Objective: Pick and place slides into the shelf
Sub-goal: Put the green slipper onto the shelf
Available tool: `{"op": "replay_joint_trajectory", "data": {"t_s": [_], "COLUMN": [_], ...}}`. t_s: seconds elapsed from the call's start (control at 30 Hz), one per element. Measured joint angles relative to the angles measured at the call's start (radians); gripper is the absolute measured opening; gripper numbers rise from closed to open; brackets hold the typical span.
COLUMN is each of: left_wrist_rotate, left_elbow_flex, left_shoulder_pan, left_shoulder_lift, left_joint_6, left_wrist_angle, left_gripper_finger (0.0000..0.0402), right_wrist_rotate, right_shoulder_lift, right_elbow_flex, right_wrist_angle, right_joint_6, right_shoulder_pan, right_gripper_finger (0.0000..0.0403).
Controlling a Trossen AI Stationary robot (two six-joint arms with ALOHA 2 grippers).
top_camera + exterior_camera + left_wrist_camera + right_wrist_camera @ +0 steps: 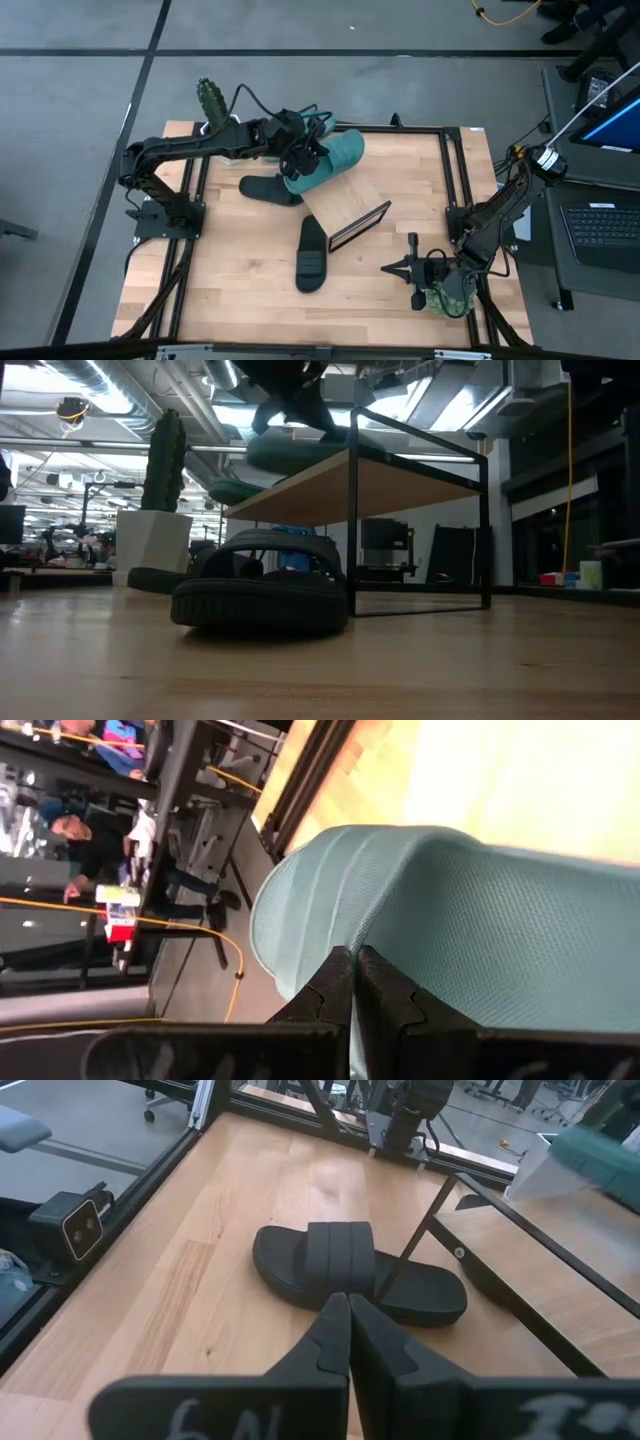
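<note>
High view: left gripper (300, 158) clamped on a teal slide (330, 160) at the shelf (345, 208) upper edge; on that slant it may slip off. Two black slides (311, 254) lie on the wooden table (230, 280).

Low view: room of desks behind.

Right wrist view: right gripper (345, 1342) closed, empty.

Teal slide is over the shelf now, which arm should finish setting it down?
Left. The left gripper is shut on the teal slide directly above the shelf, so it likely only needs to lower and release. The right gripper sits shut and empty near the table's front right corner.
</note>
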Motion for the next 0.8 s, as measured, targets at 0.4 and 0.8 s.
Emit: {"op": "replay_joint_trajectory", "data": {"t_s": [0.4,0.8], "left_wrist_rotate": [0.091,0.092], "left_elbow_flex": [0.000,0.000], "left_shoulder_pan": [0.081,0.102], "left_shoulder_lift": [0.045,0.064], "left_joint_6": [0.062,0.089], "left_wrist_angle": [-0.038,-0.074], "left_gripper_finger": [0.0000,0.0000], "right_wrist_rotate": [0.001,0.048], "right_shoulder_lift": [0.000,0.000], "right_elbow_flex": [0.000,0.000], "right_wrist_angle": [-0.001,-0.001], "right_joint_6": [-0.003,-0.004], "right_shoulder_pan": [0.000,-0.006], "right_gripper_finger": [0.0003,0.0003]}}
